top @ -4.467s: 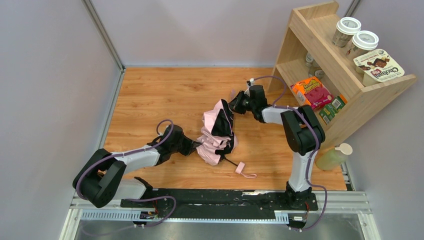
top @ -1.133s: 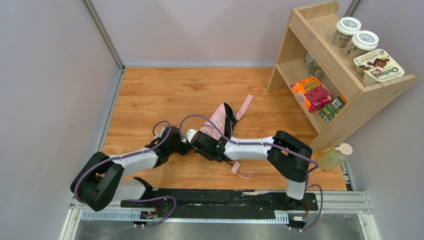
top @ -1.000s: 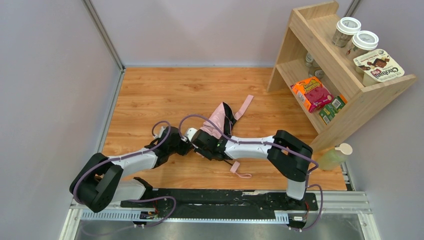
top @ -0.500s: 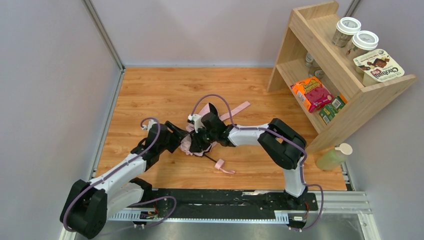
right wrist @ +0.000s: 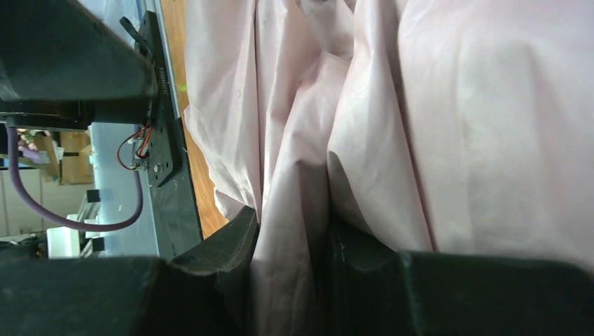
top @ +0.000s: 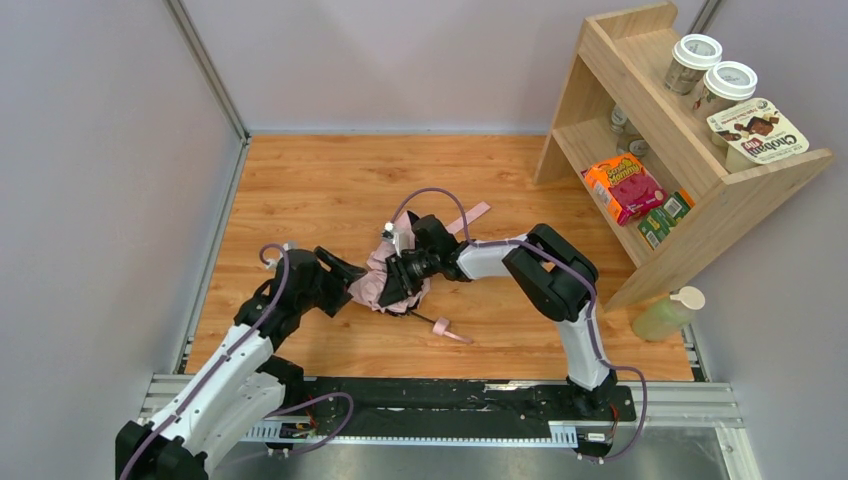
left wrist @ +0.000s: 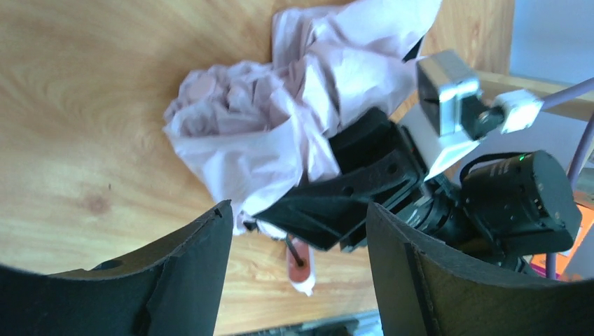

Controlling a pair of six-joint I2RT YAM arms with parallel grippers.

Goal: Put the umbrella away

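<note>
The pale pink umbrella (top: 378,280) lies crumpled on the wooden floor, mid-table. Its pink strap (top: 468,215) trails toward the back right. A thin dark rod ending in a pink loop (top: 446,329) sticks out at the front. My right gripper (top: 405,270) reaches in from the right and is shut on a fold of the pink fabric (right wrist: 420,105). In the right wrist view the cloth is pinched between the right gripper (right wrist: 291,224) jaws. My left gripper (top: 345,275) stands open just left of the bundle. In its own view, the left gripper (left wrist: 298,210) frames the umbrella (left wrist: 266,126) and holds nothing.
A wooden shelf (top: 690,190) stands at the right, holding jars, a yoghurt tub and an orange box (top: 624,185). A bottle of pale green liquid (top: 665,315) stands by its foot. Grey walls close the left and back. A metal rail (top: 450,400) runs along the front.
My left gripper has opened, let go of the umbrella and drawn back to the left. My right gripper has carried the bunched fabric to the left.
</note>
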